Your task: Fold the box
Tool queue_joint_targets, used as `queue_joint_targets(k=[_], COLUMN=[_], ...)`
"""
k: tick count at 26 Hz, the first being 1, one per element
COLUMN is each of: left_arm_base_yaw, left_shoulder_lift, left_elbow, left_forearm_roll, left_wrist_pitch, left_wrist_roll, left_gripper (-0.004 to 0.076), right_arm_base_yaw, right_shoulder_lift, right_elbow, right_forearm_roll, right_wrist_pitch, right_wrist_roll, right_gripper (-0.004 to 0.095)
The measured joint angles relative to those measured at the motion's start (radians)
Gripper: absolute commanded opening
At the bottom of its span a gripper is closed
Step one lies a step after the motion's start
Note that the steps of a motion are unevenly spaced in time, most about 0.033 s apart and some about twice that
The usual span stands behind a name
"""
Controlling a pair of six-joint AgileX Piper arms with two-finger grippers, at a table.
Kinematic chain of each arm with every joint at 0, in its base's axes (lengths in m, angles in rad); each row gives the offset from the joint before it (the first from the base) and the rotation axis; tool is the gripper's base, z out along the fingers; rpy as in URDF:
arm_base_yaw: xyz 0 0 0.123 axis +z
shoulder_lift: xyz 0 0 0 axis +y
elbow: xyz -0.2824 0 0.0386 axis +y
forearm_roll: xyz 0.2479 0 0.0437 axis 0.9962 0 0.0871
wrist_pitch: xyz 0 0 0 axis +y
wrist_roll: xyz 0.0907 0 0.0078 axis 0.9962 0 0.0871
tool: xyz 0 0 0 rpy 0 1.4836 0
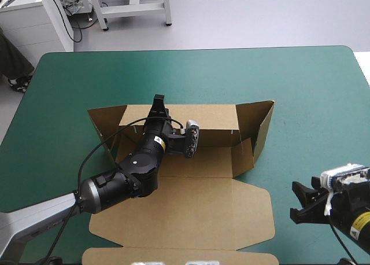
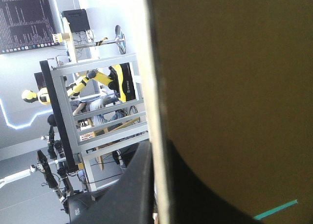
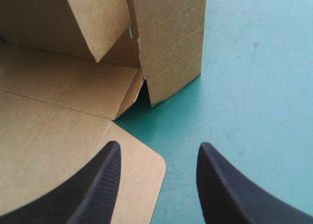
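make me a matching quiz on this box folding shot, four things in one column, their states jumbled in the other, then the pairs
Things:
1. left gripper
2. right gripper
3. far wall of the box
4. lid panel

States:
A. lying flat on the teal-green cover
B. open, beside the box's right edge
C. raised
D. shut on the far wall's top edge

Pairs: 1-D, 2-B, 3-C, 4-A

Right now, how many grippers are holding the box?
1: the left gripper, shut on the box at its far wall. The right gripper is open, beside the box's right edge.
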Motion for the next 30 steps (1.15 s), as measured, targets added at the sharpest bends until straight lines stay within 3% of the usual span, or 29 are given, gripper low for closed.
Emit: queue_joint_targets(k=[7,22,25,30], left_arm_base_yaw=[0.005,0.005,0.005,0.005], left_shoulder_lift=[0.000,0.000,0.000,0.000], left_elbow=[0.003,0.004,0.004,0.004], left_forearm_roll=[0.020,0.021,0.021,0.021], left_wrist_pitch=[-0.007,-0.007,-0.007,-0.007], left_wrist_roll=[0.013,0.021,0.020,0.020], left_gripper=[-0.0008,-0.0008,-0.0008,-0.0008], right_arm_base_yaw=[0.000,-0.031,-0.110,-0.290], right_shoulder_lift=[0.316,0.753,0.835,0.981], right_elbow=[-0.320,-0.819,-0.914,-1.036], right_forearm_roll=[-0.057,-0.055,0.015,0.239], right_wrist_pitch=[0.009,0.193,0.232,0.260], right_wrist_roll=[0.018,-0.050,-0.126,-0.332], right_gripper=[0.0444,0.0435,0.0435,0.0435])
